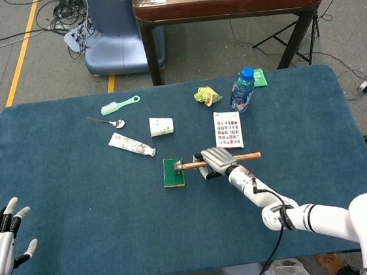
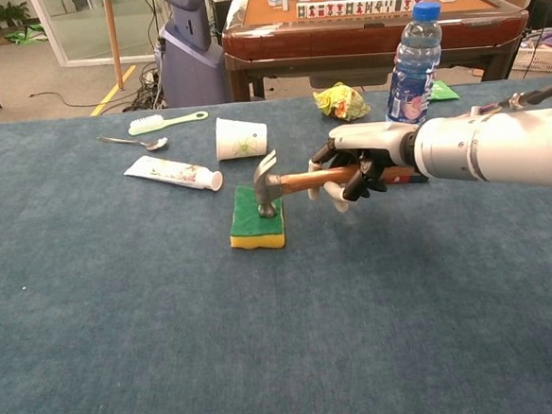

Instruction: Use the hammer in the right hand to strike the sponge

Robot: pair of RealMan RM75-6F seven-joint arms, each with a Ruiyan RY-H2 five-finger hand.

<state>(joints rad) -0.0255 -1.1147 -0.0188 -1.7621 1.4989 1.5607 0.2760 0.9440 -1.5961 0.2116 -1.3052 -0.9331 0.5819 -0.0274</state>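
Hammer (image 2: 284, 182), wooden handle and steel head, lies roughly level in the right hand (image 2: 354, 166), head down on the sponge (image 2: 257, 218). Sponge is green-topped, yellow-based, flat on the blue counter (image 2: 122, 312).

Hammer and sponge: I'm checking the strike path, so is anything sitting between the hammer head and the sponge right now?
Nothing visible does. The right hand holds the hammer with its head already down at the green top of the sponge. The paper cup and toothpaste tube lie farther back, off that path.

green-topped yellow sponge (image 2: 256, 220), wooden-brown hammer (image 2: 293, 181) handle with grey head, dark blue table (image 2: 124, 331) cloth
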